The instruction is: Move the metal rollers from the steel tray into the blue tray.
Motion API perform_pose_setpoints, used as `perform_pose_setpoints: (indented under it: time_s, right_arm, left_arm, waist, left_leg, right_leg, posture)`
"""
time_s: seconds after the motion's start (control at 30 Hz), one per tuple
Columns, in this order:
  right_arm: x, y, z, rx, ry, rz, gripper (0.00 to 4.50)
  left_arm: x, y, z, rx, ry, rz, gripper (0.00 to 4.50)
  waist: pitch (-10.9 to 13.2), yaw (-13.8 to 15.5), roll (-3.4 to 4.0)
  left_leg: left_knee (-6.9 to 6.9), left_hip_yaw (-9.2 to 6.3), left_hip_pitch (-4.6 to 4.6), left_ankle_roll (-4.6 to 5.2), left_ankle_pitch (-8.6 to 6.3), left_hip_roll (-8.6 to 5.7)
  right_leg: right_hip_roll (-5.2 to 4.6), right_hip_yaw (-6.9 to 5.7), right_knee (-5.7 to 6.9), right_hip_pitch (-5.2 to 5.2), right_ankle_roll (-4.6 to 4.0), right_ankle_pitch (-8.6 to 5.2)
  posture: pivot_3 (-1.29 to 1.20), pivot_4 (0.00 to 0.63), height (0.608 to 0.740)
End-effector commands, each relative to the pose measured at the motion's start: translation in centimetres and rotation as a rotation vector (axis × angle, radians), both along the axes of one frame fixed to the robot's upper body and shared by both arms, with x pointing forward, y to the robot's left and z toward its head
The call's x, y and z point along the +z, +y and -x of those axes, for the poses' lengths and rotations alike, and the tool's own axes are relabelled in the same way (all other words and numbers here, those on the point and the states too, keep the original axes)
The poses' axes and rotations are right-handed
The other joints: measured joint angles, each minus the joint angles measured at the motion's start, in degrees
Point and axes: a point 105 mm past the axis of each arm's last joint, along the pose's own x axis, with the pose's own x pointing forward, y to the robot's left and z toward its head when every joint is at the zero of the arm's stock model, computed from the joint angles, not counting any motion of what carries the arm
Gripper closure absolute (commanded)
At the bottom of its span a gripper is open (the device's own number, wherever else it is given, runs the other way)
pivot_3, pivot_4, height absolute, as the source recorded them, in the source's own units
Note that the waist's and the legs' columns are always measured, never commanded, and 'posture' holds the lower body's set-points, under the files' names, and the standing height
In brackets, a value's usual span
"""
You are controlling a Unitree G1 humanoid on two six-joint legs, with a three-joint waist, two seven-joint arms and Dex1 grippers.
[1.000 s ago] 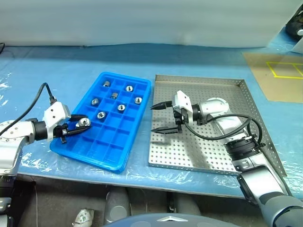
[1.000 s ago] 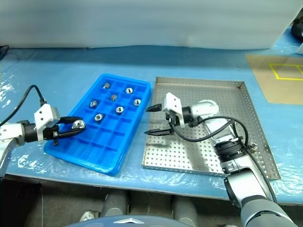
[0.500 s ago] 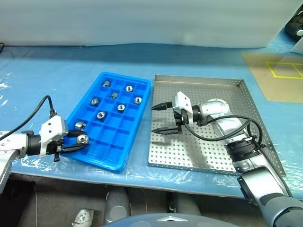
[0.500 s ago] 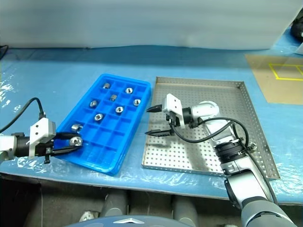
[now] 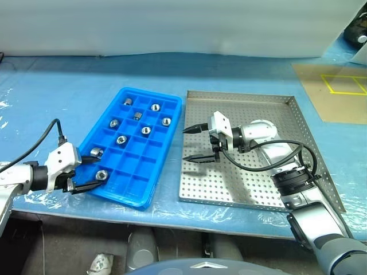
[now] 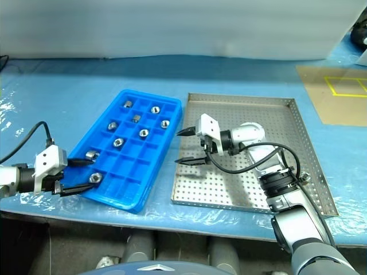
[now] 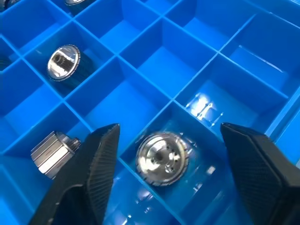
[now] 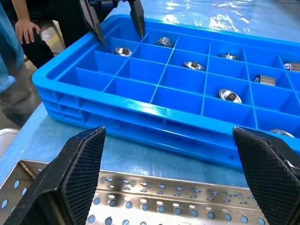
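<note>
Now roller (image 7: 161, 158) between open left claw (image 7: 171, 161) fingers

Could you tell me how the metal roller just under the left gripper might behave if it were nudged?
The roller looks solid polished metal, so probably heavy for its size and slippery. It rests flat end up, so rolling seems unlikely; the blue tray walls around its compartment should stop any slide.

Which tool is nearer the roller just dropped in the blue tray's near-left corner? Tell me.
Left. The left tool straddles that roller, fingers open on either side. The right tool hangs over the steel tray, beyond the blue tray.
</note>
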Motion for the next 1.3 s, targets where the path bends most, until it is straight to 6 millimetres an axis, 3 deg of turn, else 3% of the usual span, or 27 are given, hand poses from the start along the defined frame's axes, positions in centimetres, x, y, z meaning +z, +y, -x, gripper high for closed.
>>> perform_pose_setpoints:
  time_s: [0.03, 0.2, 0.43, 0.57, 0.67, 0.93, 1.3]
  right_arm:
    - [1.1, 0.1, -0.2, 0.003, -0.041, -0.029, 0.00]
    - [1.1, 0.0, -0.1, -0.004, -0.041, -0.031, 0.00]
    - [1.0, -0.5, -0.1, -0.025, -0.042, -0.025, 0.00]
    - [1.1, -0.5, -0.1, -0.032, -0.044, -0.029, 0.00]
    - [0.9, -0.6, 0.2, -0.037, -0.044, -0.027, 0.00]
    - [1.1, -1.1, 0.1, -0.064, -0.049, -0.024, 0.00]
    - [0.9, -1.7, 0.5, -0.102, -0.047, -0.019, 0.00]
  left_arm:
    - [0.5, -0.8, 0.0, -0.035, -0.021, 0.004, 0.86]
    - [-0.4, -2.0, 0.4, -0.104, -0.011, -0.020, 0.86]
    - [1.9, -3.2, -1.4, -0.118, -0.097, 0.061, 0.86]
    - [1.0, -4.0, -1.6, -0.177, -0.091, 0.036, 0.86]
    - [1.4, -5.4, -2.0, -0.219, -0.099, 0.079, 0.86]
    - [-0.6, -9.2, -2.1, -0.390, -0.068, 0.084, 0.86]
    - [-2.4, -12.0, -2.4, -0.496, -0.063, 0.080, 0.86]
  waist:
    - [0.0, 0.0, 0.00]
    - [0.0, 0.0, -0.01]
    - [0.0, 0.0, -0.02]
    - [0.0, -0.2, -0.02]
    - [0.0, -0.2, -0.02]
    - [0.0, -0.4, -0.02]
    - [0.0, -0.4, -0.03]
  left_leg:
    - [0.00, 0.00, 0.00, 0.00, 0.00, 0.00]
    - [0.00, 0.00, 0.00, 0.00, 0.00, 0.01]
    - [0.02, -0.01, 0.02, -0.08, 0.05, 0.05]
    - [0.10, -0.01, 0.05, -0.10, 0.06, 0.02]
    - [0.10, -0.01, 0.07, -0.15, 0.09, 0.05]
    - [0.13, -0.02, 0.06, -0.29, 0.18, 0.03]
    - [0.22, -0.02, 0.05, -0.27, 0.16, -0.03]
  right_leg:
    - [0.00, 0.00, 0.00, 0.00, 0.00, 0.00]
    - [0.02, 0.01, 0.00, 0.00, 0.00, 0.00]
    - [0.08, 0.02, 0.08, -0.01, 0.00, 0.00]
    - [0.11, 0.07, 0.16, 0.00, -0.01, 0.00]
    - [0.12, 0.07, 0.19, 0.00, -0.01, 0.00]
    - [0.14, 0.08, 0.19, 0.02, -0.01, 0.00]
    - [0.12, 0.11, 0.18, 0.09, -0.01, 0.00]
  posture:
    - [0.17, 0.150, 0.740]
    - [0.16, 0.150, 0.740]
    - [0.13, 0.150, 0.740]
    - [0.11, 0.150, 0.740]
    - [0.11, 0.150, 0.740]
    - [0.07, 0.150, 0.740]
    - [0.03, 0.150, 0.740]
